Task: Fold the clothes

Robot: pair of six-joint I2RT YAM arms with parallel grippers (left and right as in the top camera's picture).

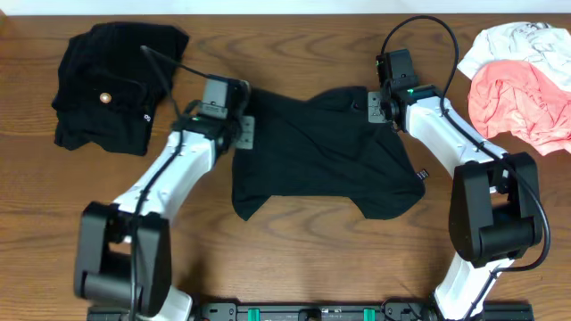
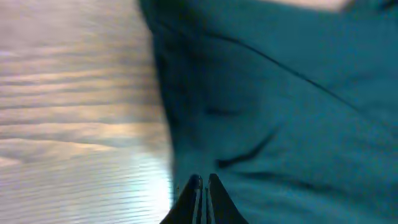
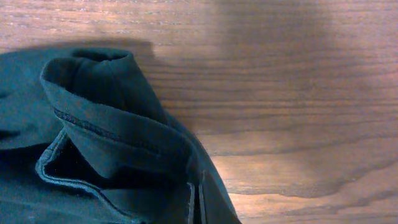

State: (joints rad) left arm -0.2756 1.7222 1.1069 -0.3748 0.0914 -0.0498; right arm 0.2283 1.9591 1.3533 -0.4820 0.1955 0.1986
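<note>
Lying in right pincer (image 3: 196, 190) (rumpled): shirt (image 3: 93, 106)

Matt black cloth shirt (image 1: 321, 152) with stitched hem on smooth, grained, faintly glossy wood table (image 1: 312, 259)

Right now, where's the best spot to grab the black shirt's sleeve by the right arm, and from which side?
Probably the stitched cuff hem of the black shirt, approached from the bare-wood side: it stands rolled up off the table, a firm doubled edge. The right pincer looks shut on fabric just beside it.
</note>
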